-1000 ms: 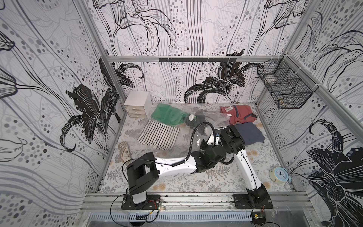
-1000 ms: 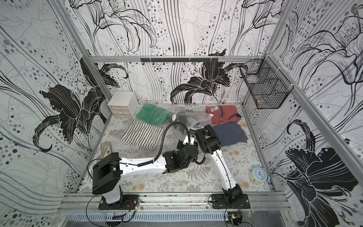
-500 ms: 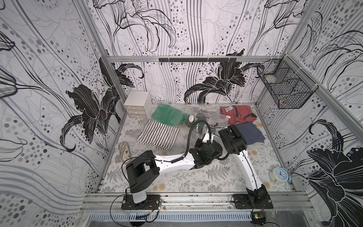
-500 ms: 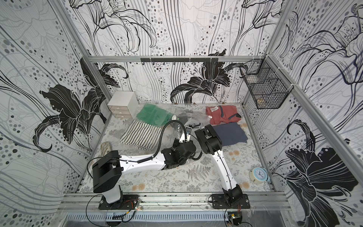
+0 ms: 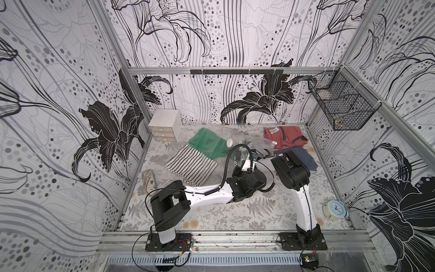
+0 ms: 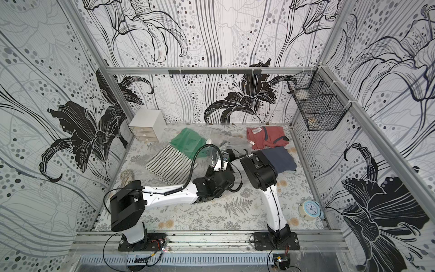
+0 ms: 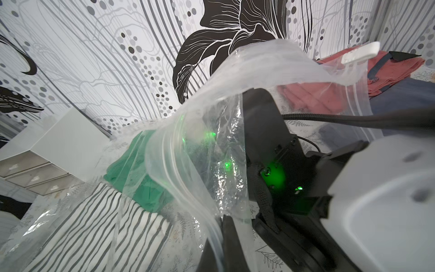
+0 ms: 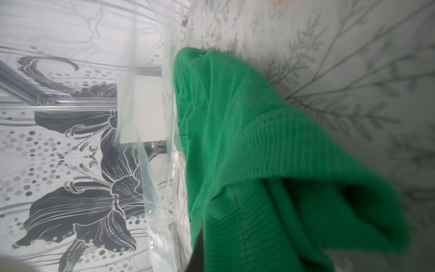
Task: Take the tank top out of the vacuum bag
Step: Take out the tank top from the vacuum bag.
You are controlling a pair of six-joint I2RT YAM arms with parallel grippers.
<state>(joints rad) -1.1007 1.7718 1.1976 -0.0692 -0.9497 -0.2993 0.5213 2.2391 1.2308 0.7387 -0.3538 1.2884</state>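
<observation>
Clear crinkly bag (image 7: 200, 150), mouth lifted open, round white valve (image 5: 229, 142), white clip (image 7: 360, 50), rumpled green ribbed tank top (image 8: 235, 141) inside

Tank top (image 5: 207, 143) nearer vacuum bag (image 5: 257, 142) mouth

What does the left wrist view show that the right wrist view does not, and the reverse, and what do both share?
Only the left wrist view: the white slider clip, the red garment, the striped cloth, and the left claw pinching an edge of the vacuum bag. Only the right wrist view: the ribbed knit and stitched seam of the green tank top, close up. Both: the tank top and the bag's clear plastic.
</observation>
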